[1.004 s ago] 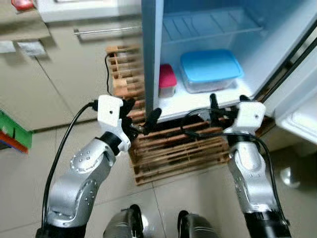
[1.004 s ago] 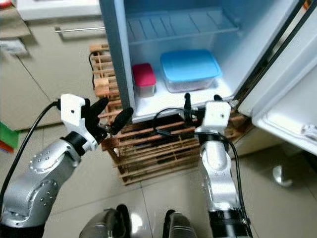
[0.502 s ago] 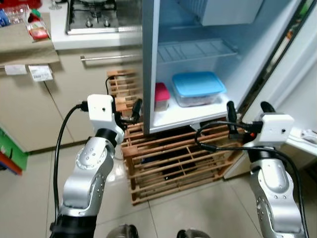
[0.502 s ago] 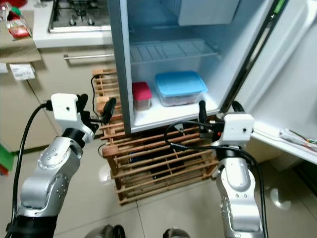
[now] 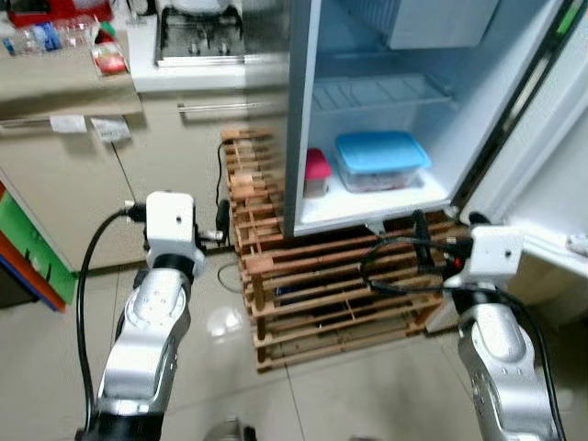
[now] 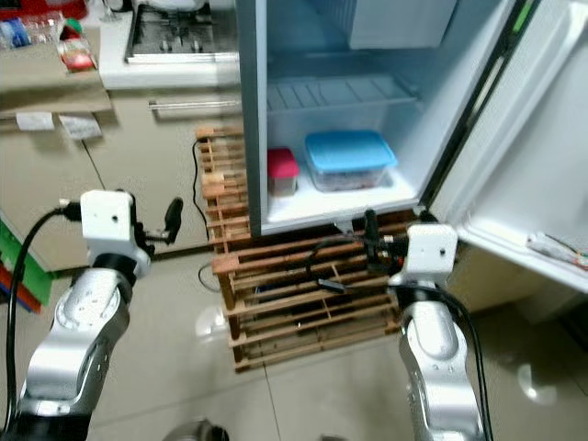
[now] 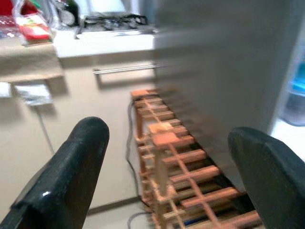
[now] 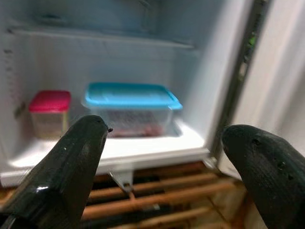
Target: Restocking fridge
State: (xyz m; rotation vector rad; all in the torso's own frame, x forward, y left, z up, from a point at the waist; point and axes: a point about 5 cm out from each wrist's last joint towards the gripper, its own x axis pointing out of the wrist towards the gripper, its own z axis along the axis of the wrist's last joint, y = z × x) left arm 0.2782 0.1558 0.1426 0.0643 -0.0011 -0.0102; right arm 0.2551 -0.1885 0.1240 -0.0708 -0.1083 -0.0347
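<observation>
Head views: the white fridge [image 5: 386,92] stands open on a slatted wooden crate rack [image 5: 322,285], its door [image 6: 542,175] swung out to the robot's right, leaving the cavity front unobstructed. On the smooth white bottom shelf [image 5: 367,197] sit a clear rectangular plastic container with a blue lid [image 5: 381,158] and, just beside it toward the left wall, a small clear tub with a red lid [image 5: 316,172]; a ribbed wire shelf [image 5: 377,92] spans above them. Glossy beige floor tiles [image 5: 349,395] lie open between the robot and the rack. To the left, beige cabinets [image 5: 83,193] carry a tabletop [image 5: 64,87] with a steel gas hob [image 5: 202,37] and packaged goods. The left tool [image 5: 220,220] hangs in front of the cabinets, beside the rack's corner, touching nothing. The right tool [image 5: 432,241] hovers before the rack, below the shelf edge. Left wrist view: the two black rounded fingers [image 7: 71,171] stand wide apart and empty, facing the rack and the fridge's grey side wall [image 7: 228,71]. Right wrist view: the fingers [image 8: 62,167] are spread wide, empty, framing only the blue-lidded container on the shelf.
</observation>
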